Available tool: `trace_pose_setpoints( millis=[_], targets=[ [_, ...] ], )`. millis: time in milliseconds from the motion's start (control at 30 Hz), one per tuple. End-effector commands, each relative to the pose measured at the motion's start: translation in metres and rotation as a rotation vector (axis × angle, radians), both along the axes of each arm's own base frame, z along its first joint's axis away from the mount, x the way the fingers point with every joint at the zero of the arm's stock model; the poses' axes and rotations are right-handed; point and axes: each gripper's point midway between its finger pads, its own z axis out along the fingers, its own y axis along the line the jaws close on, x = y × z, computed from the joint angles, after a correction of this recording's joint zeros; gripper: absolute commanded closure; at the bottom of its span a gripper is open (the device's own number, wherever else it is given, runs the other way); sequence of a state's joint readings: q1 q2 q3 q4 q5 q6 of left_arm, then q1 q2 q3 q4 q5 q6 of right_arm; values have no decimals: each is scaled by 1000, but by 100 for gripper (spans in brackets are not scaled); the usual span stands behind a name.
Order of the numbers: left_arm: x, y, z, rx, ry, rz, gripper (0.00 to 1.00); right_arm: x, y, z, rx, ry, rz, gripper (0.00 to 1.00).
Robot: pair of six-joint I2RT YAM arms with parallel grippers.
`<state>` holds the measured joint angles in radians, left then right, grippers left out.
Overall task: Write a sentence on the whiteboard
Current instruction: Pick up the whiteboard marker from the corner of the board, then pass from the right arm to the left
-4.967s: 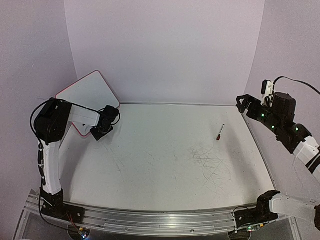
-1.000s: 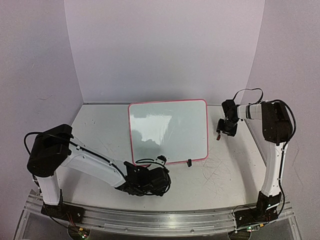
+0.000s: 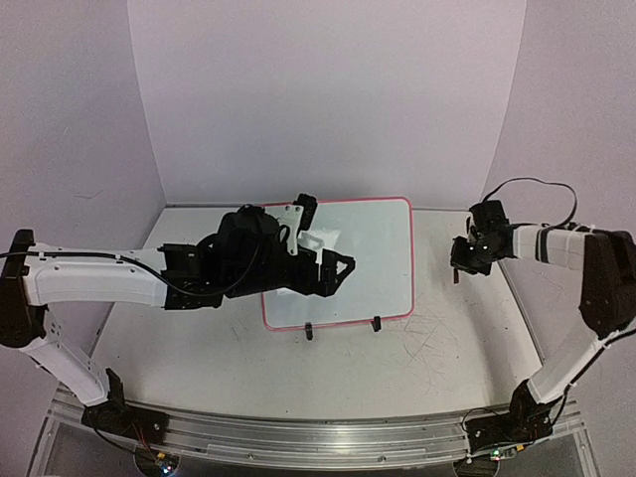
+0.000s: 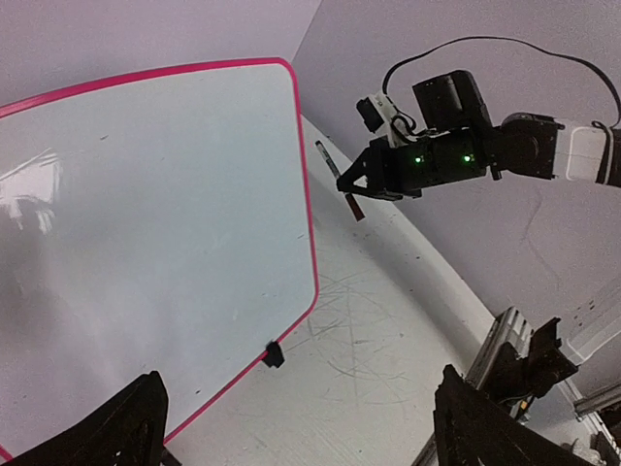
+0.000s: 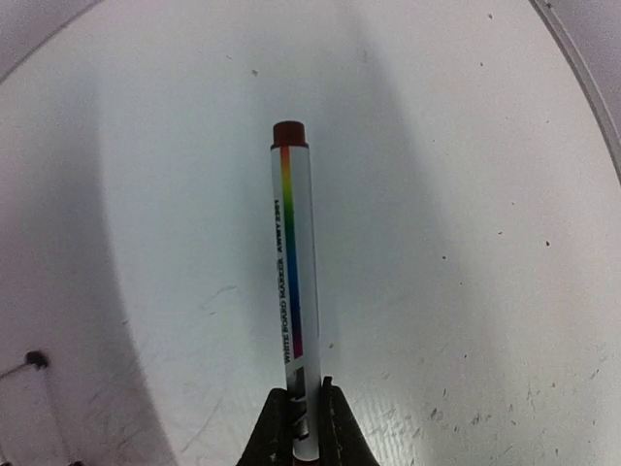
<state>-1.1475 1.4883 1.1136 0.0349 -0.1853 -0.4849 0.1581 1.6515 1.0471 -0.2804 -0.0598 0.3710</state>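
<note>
The right end effector (image 5: 303, 419) is clamped on the marker's (image 5: 292, 262) body just short of the cap, probably to leave its capped end free to reach the board. The blank whiteboard (image 3: 383, 253) lies mid-surface (image 3: 447, 358), just beside it. The left end effector (image 4: 296, 427) hovers above, jaws wide apart and empty.
</note>
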Motion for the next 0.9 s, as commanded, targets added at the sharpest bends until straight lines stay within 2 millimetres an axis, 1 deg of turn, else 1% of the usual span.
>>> trace_pose_setpoints(
  millis=[0,67,133,167,233,267,300,400,467,533,600,700,800,867],
  targets=[
    [-10,-41,38,-150,0,-192,3,-24,42,81,208,-243,168,100],
    [-15,-58,40,-171,22,-266,3,-46,72,122,344,-373,267,100],
    [-20,-73,47,-195,31,-330,4,-74,105,167,495,-516,362,100],
    [-21,-80,49,-205,33,-356,5,-88,118,182,572,-562,385,100],
    [-23,-90,53,-231,30,-394,6,-106,132,217,687,-672,418,100],
    [-24,-94,57,-247,29,-407,6,-116,139,231,744,-706,432,100],
    [-26,-97,60,-265,26,-425,7,-123,142,248,791,-758,447,100],
    [-29,-103,68,-319,30,-452,7,-137,152,280,894,-841,491,100],
    [-29,-104,73,-352,29,-457,8,-144,159,295,936,-874,526,100],
    [-29,-103,80,-389,33,-461,8,-147,168,302,958,-885,552,100],
    [-31,-101,88,-425,32,-480,9,-147,179,304,974,-873,581,100],
    [-24,-97,96,-458,31,-472,9,-152,194,310,1003,-869,629,100],
    [-16,-93,98,-474,38,-441,11,-156,206,314,1020,-867,665,100],
    [-12,-91,96,-476,49,-430,14,-160,214,317,1033,-867,685,100]
  ],
)
